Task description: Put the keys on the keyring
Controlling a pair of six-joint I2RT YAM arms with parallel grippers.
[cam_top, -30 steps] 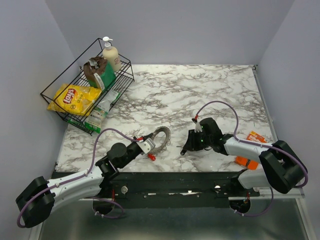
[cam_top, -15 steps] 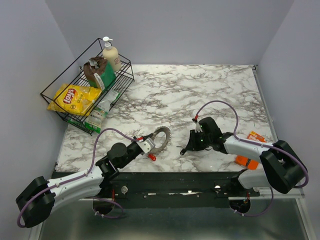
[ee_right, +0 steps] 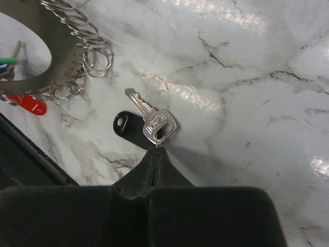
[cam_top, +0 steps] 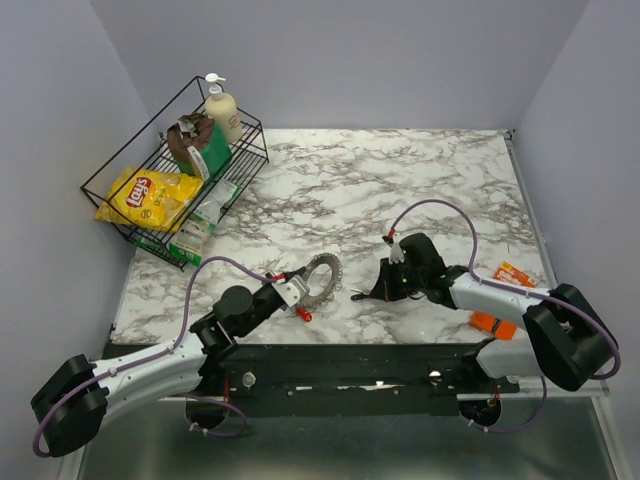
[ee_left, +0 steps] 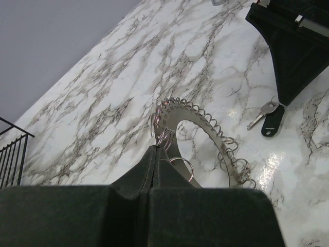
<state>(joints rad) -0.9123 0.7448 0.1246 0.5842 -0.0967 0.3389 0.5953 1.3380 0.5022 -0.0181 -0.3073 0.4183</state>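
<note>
The keyring (cam_top: 326, 279) is a flat silvery hoop edged with small wire loops, held up off the table left of centre near the front. My left gripper (cam_top: 299, 291) is shut on its near rim, as the left wrist view shows (ee_left: 157, 148). My right gripper (cam_top: 372, 295) is shut, pinching the thin wire loop of a silver key (ee_right: 154, 120) with a black tag (ee_right: 128, 129). That key lies on the marble just right of the keyring (ee_right: 72, 31). A red-headed key (cam_top: 303, 314) and a green one (ee_right: 7, 60) sit at the hoop's near side.
A black wire basket (cam_top: 120, 200) holding a chips bag, a soap bottle and packets stands at the back left. Two orange pieces (cam_top: 510, 272) (cam_top: 492, 322) lie at the right, near my right arm.
My right gripper has closed. My left gripper and the keyring have stayed put.
</note>
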